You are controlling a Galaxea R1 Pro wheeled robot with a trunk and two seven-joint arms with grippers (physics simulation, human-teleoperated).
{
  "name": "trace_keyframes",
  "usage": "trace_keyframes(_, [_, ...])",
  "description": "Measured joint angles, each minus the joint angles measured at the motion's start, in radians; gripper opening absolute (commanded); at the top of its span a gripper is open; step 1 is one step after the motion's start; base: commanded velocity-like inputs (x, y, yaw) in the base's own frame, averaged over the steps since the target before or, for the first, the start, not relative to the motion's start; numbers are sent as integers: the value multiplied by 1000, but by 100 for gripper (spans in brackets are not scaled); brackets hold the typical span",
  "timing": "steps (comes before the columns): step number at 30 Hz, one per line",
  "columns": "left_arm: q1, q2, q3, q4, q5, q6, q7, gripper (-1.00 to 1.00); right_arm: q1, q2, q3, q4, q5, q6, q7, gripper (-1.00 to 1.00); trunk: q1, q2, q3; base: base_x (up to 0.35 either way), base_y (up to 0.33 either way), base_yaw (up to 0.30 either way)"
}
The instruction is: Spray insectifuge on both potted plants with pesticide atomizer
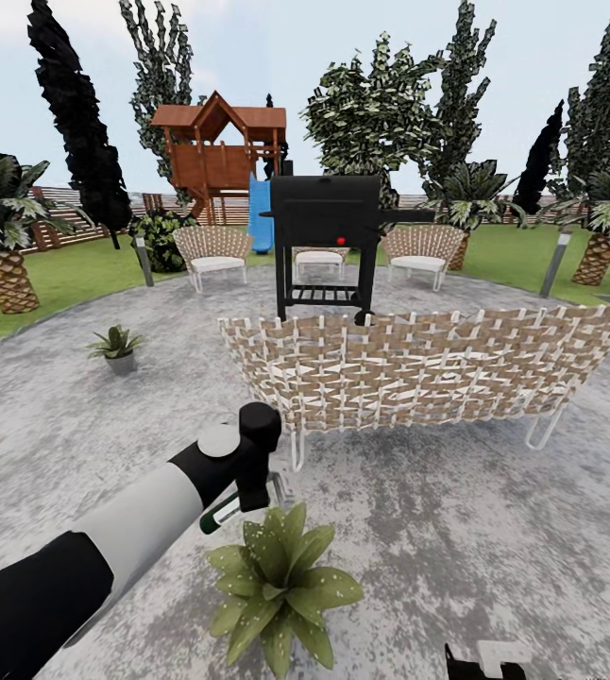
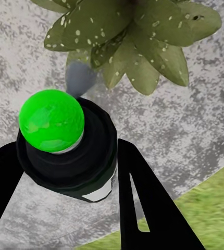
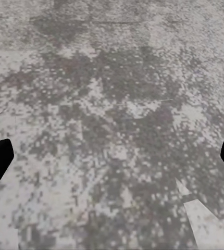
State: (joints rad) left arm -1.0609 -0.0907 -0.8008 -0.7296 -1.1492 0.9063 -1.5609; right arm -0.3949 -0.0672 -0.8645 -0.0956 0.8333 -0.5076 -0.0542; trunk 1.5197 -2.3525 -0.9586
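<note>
My left gripper (image 1: 251, 493) is shut on the pesticide atomizer (image 1: 218, 516), held just above and behind the nearer potted plant (image 1: 279, 583) on the paved patio. In the left wrist view the atomizer (image 2: 73, 161) shows its black head with a bright green spot between the two black fingers (image 2: 143, 208). Beyond it lie the plant's broad leaves (image 2: 127, 36), speckled with white. The second potted plant (image 1: 116, 347) stands farther off to the left. My right gripper (image 3: 112, 159) is open over bare paving and peeks in at the head view's lower edge (image 1: 482, 663).
A woven sofa (image 1: 428, 373) stands right behind the near plant, with a black grill (image 1: 329, 246) and wicker chairs (image 1: 213, 253) beyond it. Lawn (image 1: 50, 283), palms (image 1: 3, 246), a play tower (image 1: 218, 151) and a slat fence ring the patio (image 1: 494, 529).
</note>
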Motion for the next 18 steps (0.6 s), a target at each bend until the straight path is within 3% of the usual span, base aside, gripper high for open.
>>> trace_keyframes(5, [0,2,4,0,0,0,0,-100,0,0,0,0,0,0,0,100,0,0,0,0,0,-107])
trace_keyframes(14, [2,4,-1,9,-2,0,0,-100,0,0,0,0,0,0,0,100,0,0,0,0,51,-4])
trace_keyframes(18, [2,5,0,30,-1,30,0,-100,0,0,0,0,0,0,0,100,0,0,0,0,0,0])
